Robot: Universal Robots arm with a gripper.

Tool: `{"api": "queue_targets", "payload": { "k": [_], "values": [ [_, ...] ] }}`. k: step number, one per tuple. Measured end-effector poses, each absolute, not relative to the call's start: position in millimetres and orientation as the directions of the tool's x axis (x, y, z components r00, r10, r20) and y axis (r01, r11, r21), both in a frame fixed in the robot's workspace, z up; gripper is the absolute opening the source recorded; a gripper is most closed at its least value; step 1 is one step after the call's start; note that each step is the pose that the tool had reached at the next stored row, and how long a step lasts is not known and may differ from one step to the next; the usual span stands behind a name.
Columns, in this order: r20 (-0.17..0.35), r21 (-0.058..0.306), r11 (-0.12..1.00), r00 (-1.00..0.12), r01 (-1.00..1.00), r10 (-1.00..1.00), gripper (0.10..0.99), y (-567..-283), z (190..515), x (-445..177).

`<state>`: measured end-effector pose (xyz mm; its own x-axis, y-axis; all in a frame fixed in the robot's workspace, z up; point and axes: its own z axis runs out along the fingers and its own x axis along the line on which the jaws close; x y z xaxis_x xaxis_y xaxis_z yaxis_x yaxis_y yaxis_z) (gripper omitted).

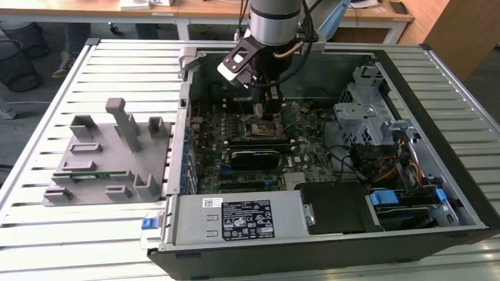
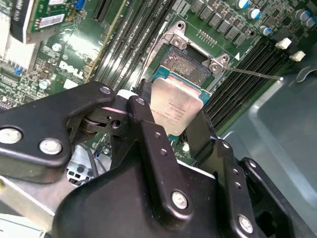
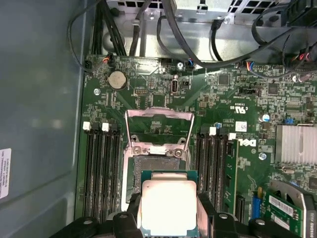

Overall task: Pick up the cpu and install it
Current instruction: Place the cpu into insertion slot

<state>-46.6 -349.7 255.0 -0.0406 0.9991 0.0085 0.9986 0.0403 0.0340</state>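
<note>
Arm (image 1: 273, 20): pointed down into the computer case (image 1: 312, 257), gripper (image 1: 266, 108) poised over the socket (image 3: 153, 168).
Grip: cpu (image 2: 176, 104) is clamped between both fingers (image 2: 200, 136).
Hidden: cpu's underside is not seen.

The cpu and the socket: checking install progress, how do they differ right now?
The square cpu with its silvery-grey metal top is smooth; the metal-framed square socket shows a dark, grainy contact field. The cpu is clamped in the black gripper; the socket sits fixed on the green motherboard, its hinged plate raised. The cpu hides only part of the socket and is not seated. Both are square.
</note>
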Motion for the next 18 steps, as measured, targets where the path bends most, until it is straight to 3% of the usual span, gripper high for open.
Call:
{"api": "queue_targets", "payload": {
  "k": [18],
  "values": [
    [0.009,0.034,0.016,-0.016,0.999,1.0,0.529,-347,228,-47]
  ]
}}
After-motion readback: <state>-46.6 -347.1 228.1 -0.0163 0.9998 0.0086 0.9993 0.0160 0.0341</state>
